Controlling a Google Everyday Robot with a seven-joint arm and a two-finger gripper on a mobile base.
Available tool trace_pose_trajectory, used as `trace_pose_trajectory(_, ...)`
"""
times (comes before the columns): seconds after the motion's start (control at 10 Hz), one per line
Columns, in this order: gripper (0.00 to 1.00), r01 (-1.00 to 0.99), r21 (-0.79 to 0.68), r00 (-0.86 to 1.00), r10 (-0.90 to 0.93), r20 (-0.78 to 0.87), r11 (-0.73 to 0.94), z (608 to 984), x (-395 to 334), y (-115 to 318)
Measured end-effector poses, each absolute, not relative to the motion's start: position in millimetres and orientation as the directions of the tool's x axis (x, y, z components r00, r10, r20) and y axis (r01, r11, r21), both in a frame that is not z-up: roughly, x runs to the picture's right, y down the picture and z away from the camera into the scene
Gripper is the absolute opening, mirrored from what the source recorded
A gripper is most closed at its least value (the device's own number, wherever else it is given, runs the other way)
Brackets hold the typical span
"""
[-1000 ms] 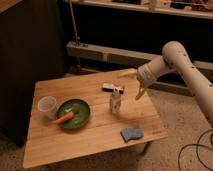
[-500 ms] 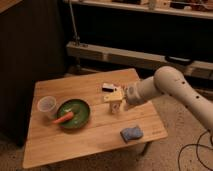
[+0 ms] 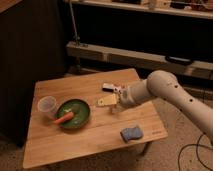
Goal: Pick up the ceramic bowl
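The ceramic bowl (image 3: 81,109) is a wide, dark-green dish on the left half of the wooden table (image 3: 100,142). An orange carrot-like piece (image 3: 63,119) lies in it, over its left rim. My gripper (image 3: 109,100) hangs over the middle of the table, just right of the bowl and apart from it. Its fingers stand open with nothing between them. The white arm (image 3: 165,90) reaches in from the right.
A translucent plastic cup (image 3: 47,105) stands close to the bowl's left. A blue sponge (image 3: 131,133) lies near the table's front right. A small white object (image 3: 107,86) sits behind the gripper. Dark shelving (image 3: 150,55) runs behind the table.
The arm has swung to the left across the table. The gripper has moved from the right side to the middle, closer to the bowl. Nothing on the table has moved.
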State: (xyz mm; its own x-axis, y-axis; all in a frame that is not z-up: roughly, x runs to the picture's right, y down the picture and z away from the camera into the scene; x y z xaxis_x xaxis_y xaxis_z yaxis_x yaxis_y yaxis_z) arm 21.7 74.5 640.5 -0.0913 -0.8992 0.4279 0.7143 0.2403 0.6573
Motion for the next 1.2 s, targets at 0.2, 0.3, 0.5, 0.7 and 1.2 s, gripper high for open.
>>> trace_pose_trajectory(0.2,0.8,0.717,0.655,-0.084,-0.902,0.423,0.24,640.4,25.4,69.6)
trace_pose_trajectory(0.3,0.8,0.713,0.662,-0.095,-0.903,0.418,0.231,640.4,22.2,63.8)
trace_pose_trajectory(0.5,0.8,0.701,0.68,-0.134,-0.897,0.42,0.214,645.3,-3.5,62.4)
trace_pose_trajectory(0.7,0.8,0.69,0.692,-0.176,-0.88,0.442,0.21,654.6,-27.2,71.9)
trace_pose_trajectory(1.2,0.8,0.684,0.701,-0.239,-0.846,0.477,0.201,694.4,-69.4,112.3)
